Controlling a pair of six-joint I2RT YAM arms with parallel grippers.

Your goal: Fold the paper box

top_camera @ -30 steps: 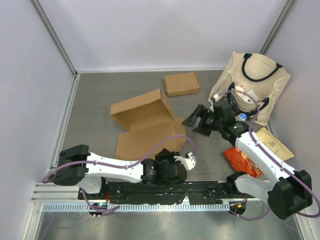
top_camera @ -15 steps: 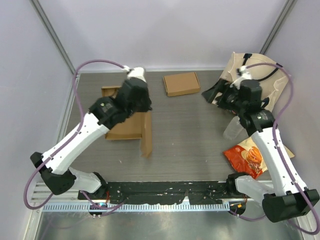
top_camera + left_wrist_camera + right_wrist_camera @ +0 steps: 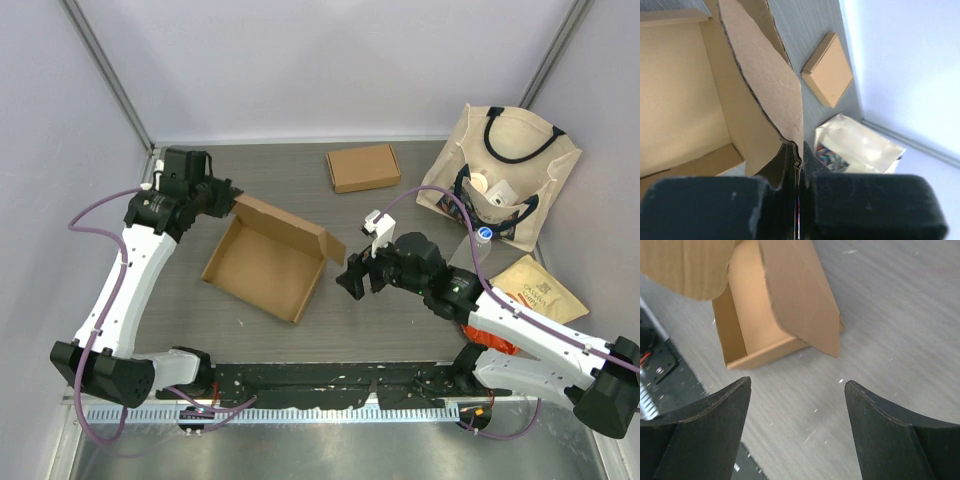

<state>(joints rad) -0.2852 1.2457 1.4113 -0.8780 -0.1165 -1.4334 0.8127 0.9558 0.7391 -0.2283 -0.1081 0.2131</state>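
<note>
Currently my left gripper (image 3: 797, 152) pinches a flap of the open brown cardboard box (image 3: 262, 262); my right gripper (image 3: 797, 385) hangs nearby, jaws apart.

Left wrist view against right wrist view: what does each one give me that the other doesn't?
Only the left wrist view shows the left jaws shut on the edge of a flap, plus the small closed box and the tote bag beyond it. Only the right wrist view shows the right jaws open with nothing between them, a side flap leaning over the box's outer corner, and the black base rail. Both show the open paper box and the grey table.
</note>
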